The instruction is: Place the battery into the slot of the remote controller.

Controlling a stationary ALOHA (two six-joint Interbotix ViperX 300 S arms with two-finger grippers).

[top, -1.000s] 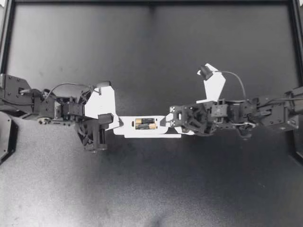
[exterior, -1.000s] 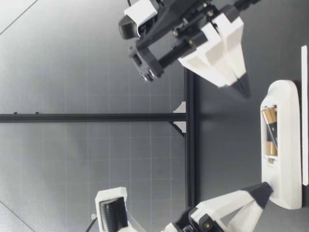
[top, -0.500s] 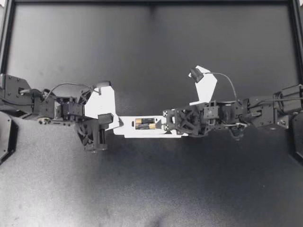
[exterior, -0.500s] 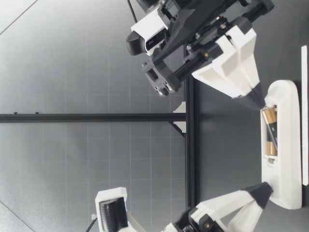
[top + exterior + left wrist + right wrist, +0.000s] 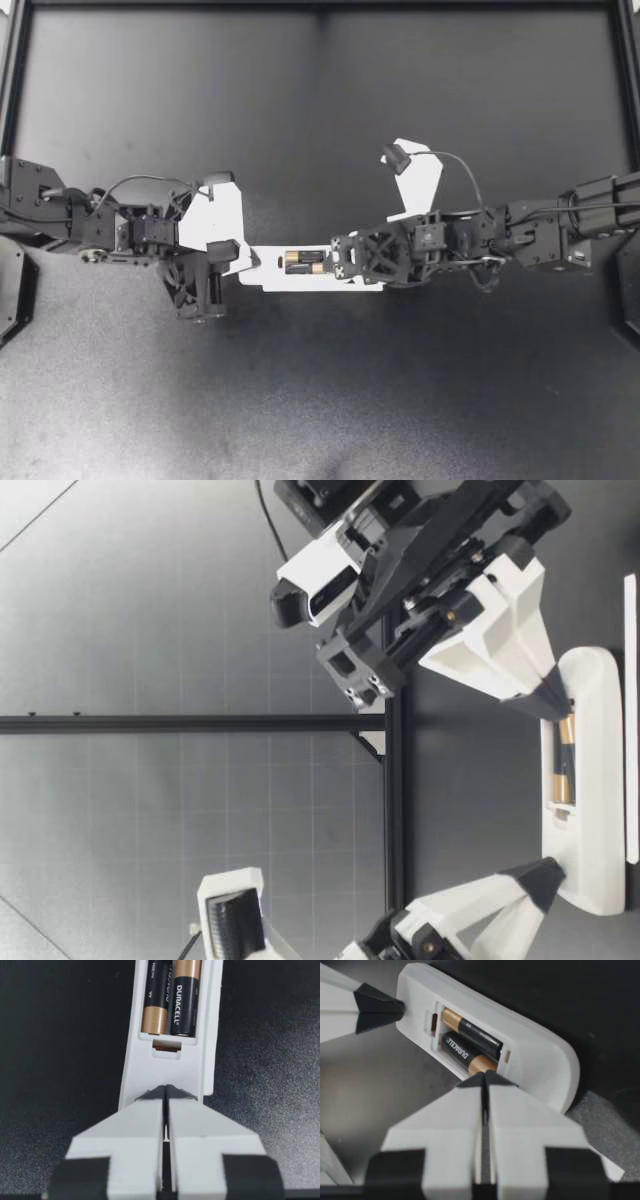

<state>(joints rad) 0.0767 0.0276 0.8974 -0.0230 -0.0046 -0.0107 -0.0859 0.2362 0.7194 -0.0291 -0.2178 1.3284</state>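
The white remote controller [image 5: 300,281] lies flat on the dark table [image 5: 320,120], in the middle of the top view. Its open back faces up. Two batteries [image 5: 305,262] lie side by side inside it.

My left claw [image 5: 250,262] comes in from the left side of the frame. Its fingers [image 5: 130,1125] are pressed together with no gap, and it holds nothing. Its tip [image 5: 166,1089] rests on the end of the remote controller [image 5: 165,1067], just short of the batteries [image 5: 185,995].

My right claw [image 5: 338,262] comes in from the right side. It is pinched tight too and holds nothing. Its dark tip [image 5: 485,1076] sits right at the gold end of one battery [image 5: 465,1057].

In the low view, my right claw [image 5: 555,705] slants down onto the batteries [image 5: 562,765]. My left claw [image 5: 548,875] slants down onto the other end of the remote controller [image 5: 600,820].
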